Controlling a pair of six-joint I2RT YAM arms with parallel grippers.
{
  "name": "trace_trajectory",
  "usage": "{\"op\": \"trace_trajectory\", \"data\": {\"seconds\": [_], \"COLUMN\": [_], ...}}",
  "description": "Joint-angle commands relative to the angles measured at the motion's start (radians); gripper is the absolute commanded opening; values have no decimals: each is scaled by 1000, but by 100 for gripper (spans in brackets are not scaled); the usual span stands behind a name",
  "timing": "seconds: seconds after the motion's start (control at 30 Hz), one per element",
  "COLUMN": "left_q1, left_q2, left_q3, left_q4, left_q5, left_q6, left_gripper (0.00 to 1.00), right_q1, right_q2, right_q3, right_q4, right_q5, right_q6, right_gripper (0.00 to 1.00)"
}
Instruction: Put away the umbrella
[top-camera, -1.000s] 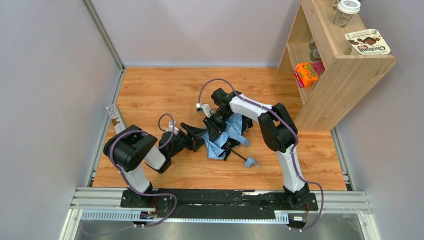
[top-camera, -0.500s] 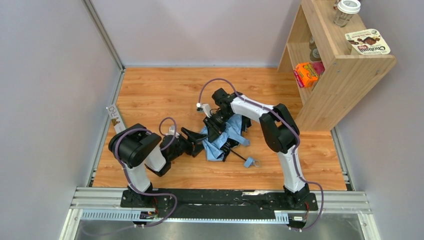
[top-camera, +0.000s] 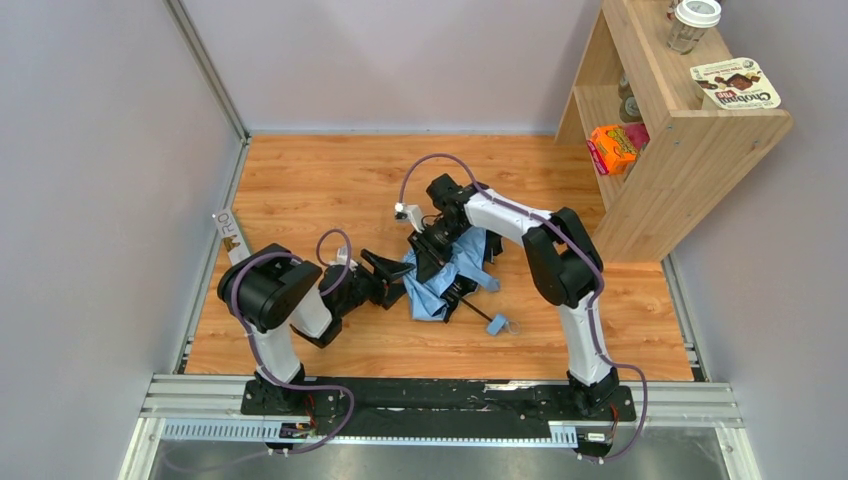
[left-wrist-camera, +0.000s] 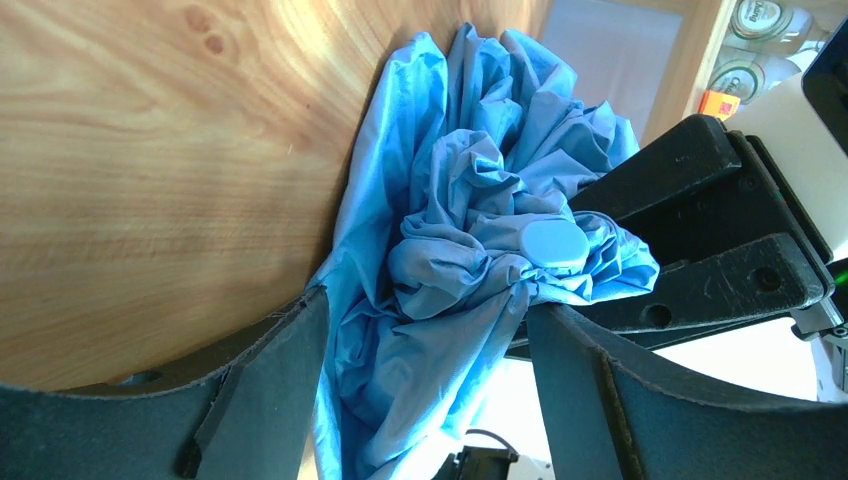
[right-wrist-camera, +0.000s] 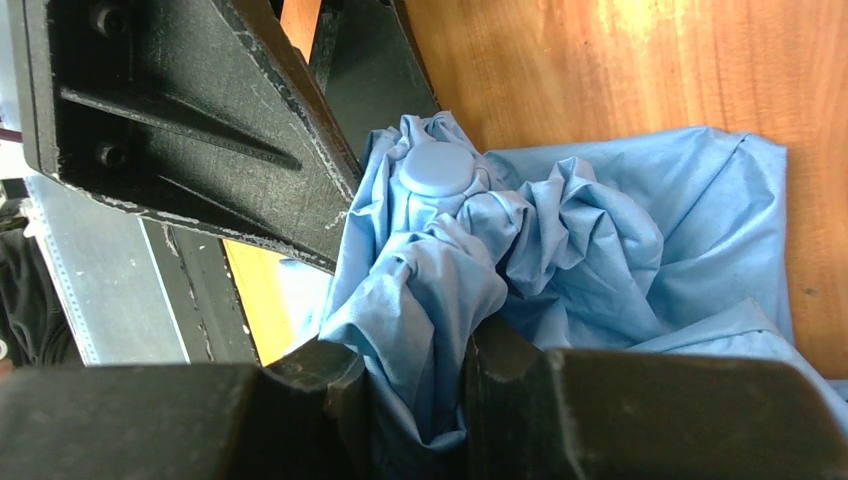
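The umbrella (top-camera: 448, 278) lies collapsed on the wooden floor, its light blue fabric bunched, with the small blue handle (top-camera: 501, 324) at the near end of the dark shaft. My right gripper (top-camera: 428, 252) is shut on a fold of the fabric (right-wrist-camera: 440, 300), just below the round cap (right-wrist-camera: 437, 168). At the umbrella's left side my left gripper (top-camera: 397, 274) stands open. In the left wrist view the crumpled canopy (left-wrist-camera: 440, 270) hangs between its wide-apart fingers (left-wrist-camera: 265, 400) without being clamped. The right gripper's black fingers (left-wrist-camera: 700, 230) show beyond the cap (left-wrist-camera: 555, 243).
A wooden shelf unit (top-camera: 690, 150) stands at the right, holding an orange box (top-camera: 612, 148), a jar (top-camera: 693, 25) and a flat snack box (top-camera: 738, 85). Grey walls close in the floor on the left and at the back. A white tag (top-camera: 232, 236) lies by the left wall.
My left arm has come down slightly, bringing its open jaws closer around the fabric's left edge. The right gripper has kept its hold, lifting the fabric slightly.
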Motion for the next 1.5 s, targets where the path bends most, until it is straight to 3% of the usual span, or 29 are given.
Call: {"op": "trace_trajectory", "data": {"seconds": [0.0,0.2,0.33,0.43,0.7,0.93,1.07,1.13,1.23,1.3,1.33,1.37,1.47], "left_q1": [15,13,13,13,10,-25,-34,-33,-33,-33,-33,-33,-34], "left_q2": [20,23,-76,-163,-97,-48,-51,-34,0,10,14,15,23], "left_q3": [71,100,65,48,115,119,80,68,80,91,97,109,123], "left_q4": [156,165,165,165,165,167,164,165,167,167,167,165,167], "left_q5": [-34,-23,-55,-74,-25,-34,-45,-57,-61,-59,-54,-42,-37], "left_q6": [22,50,128,179,144,81,65,55,23,18,21,22,24], "left_gripper": [80,80,77,83,83,71,80,81,70,55,36,24,9], "right_q1": [56,73,47,41,52,50,40,44,43,43,44,49,50], "right_q2": [31,85,29,-34,-62,-76,-67,-86,-113,-129,-136,-143,-146], "right_q3": [78,161,39,-47,-63,-54,-38,-57,-77,-87,-89,-84,-64], "right_q4": [-63,-198,-64,25,75,245,282,321,357,366,354,336,254], "right_q5": [-127,-141,-173,-241,-304,-161,-51,-52,-18,-23,-34,-12,24], "right_q6": [-112,-172,-85,-41,-7,176,242,252,276,274,256,237,173], "right_gripper": [0,0,0,0,0,0,0,0,0,0,0,0,0]}}
